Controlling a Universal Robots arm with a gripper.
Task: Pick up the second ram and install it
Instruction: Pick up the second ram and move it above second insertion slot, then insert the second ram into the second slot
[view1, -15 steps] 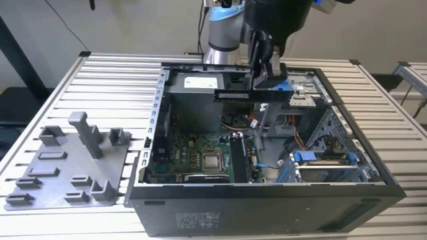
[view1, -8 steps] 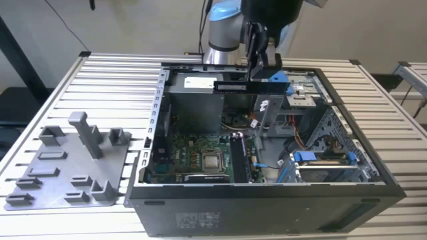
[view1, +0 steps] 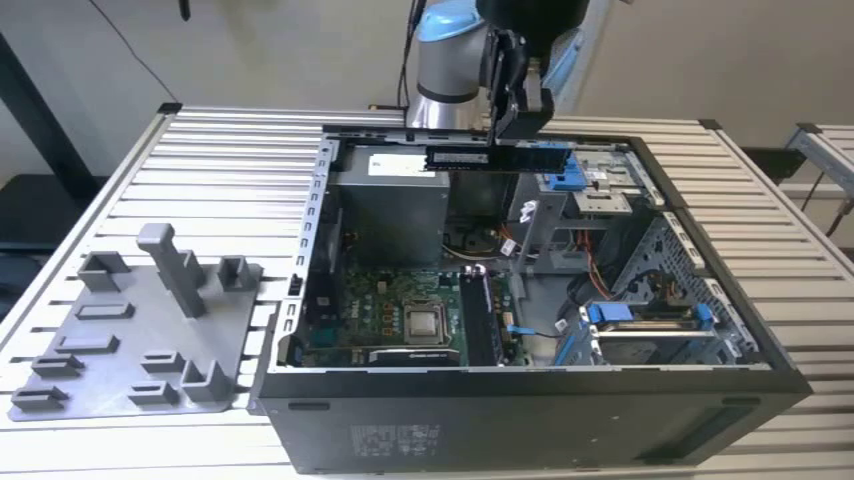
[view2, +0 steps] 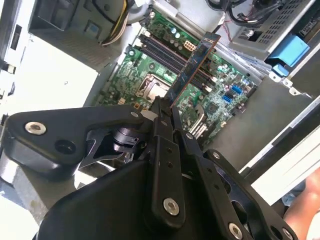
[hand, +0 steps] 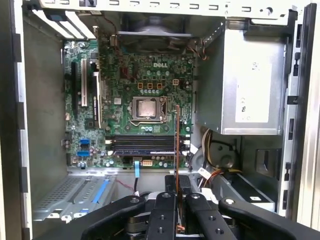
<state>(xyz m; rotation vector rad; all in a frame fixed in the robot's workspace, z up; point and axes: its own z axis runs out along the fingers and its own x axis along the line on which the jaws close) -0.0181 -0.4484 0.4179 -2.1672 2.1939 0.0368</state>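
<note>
**Memory stick in my grip, above the open computer**

My gripper is closed on the memory stick. I hold it level in the air over the far end of the open computer case, clear of everything inside.

In the second wrist view my fingers pinch the stick between them. Its label side is towards the camera, and the green motherboard lies beneath.

In the first wrist view I see the stick edge-on, as a thin line rising from my gripper. There it crosses in front of the long dark slots, just beside the square silver chip.

A grey tray with upright posts sits on the slatted table, at the exterior view's left of the case.
</note>
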